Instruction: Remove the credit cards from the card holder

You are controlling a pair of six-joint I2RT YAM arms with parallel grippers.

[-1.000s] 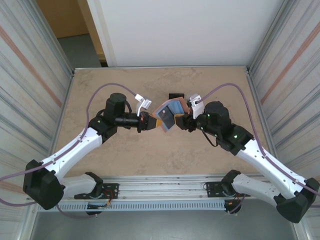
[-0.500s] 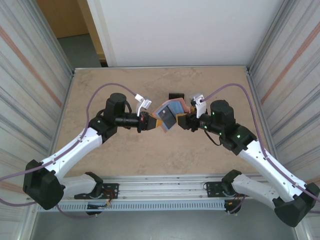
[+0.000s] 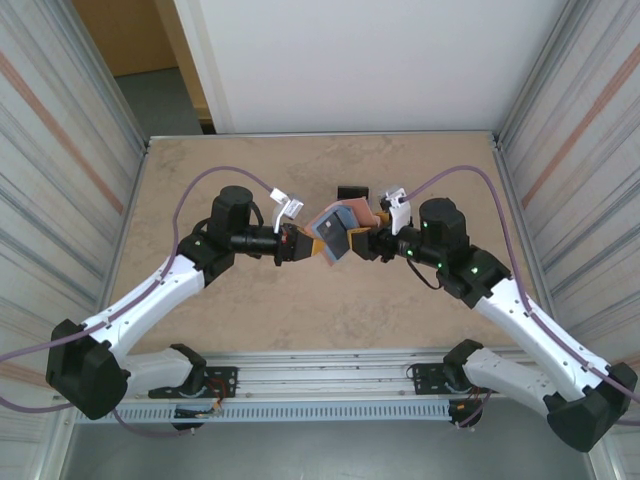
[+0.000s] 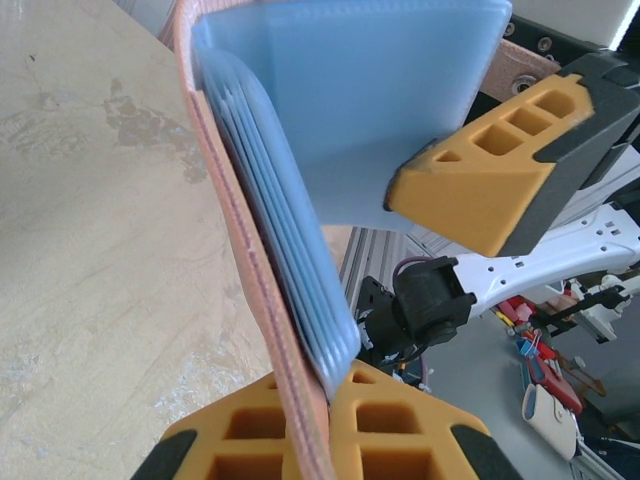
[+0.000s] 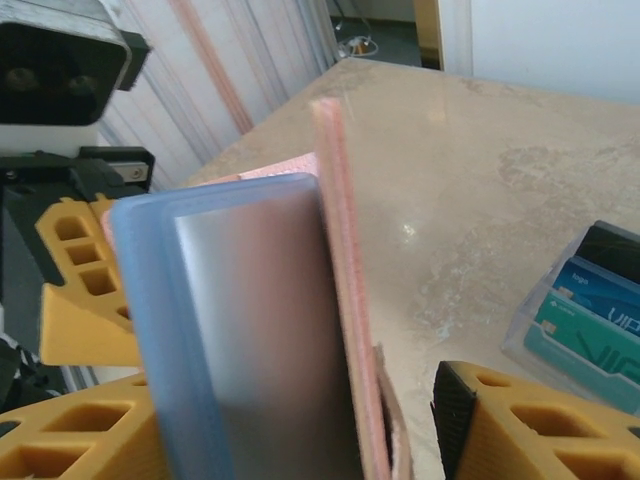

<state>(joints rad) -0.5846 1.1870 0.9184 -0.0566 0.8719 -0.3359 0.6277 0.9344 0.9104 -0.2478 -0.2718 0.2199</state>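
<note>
The salmon card holder (image 3: pixel 335 228) hangs open above the table's middle, its blue-grey pockets (image 4: pixel 330 110) facing out. My left gripper (image 3: pixel 302 243) is shut on its lower salmon edge (image 4: pixel 300 400). My right gripper (image 3: pixel 363 240) stands open around the other flap (image 5: pixel 250 320): one finger (image 4: pixel 480 190) rests against the blue-grey panel, while the other finger (image 5: pixel 520 420) stands clear of the salmon edge. Black, blue and teal credit cards (image 5: pixel 585 310) lie together on the table behind the card holder, seen as a dark patch (image 3: pixel 350 192) from above.
The beige table (image 3: pixel 250 300) is walled by corrugated metal panels (image 3: pixel 60 150) on the left and right. A metal rail (image 3: pixel 320 390) with both arm bases runs along the near edge.
My right gripper's jaws have spread wider around the card holder's flap and the right gripper has turned slightly. The left gripper keeps its hold unchanged.
</note>
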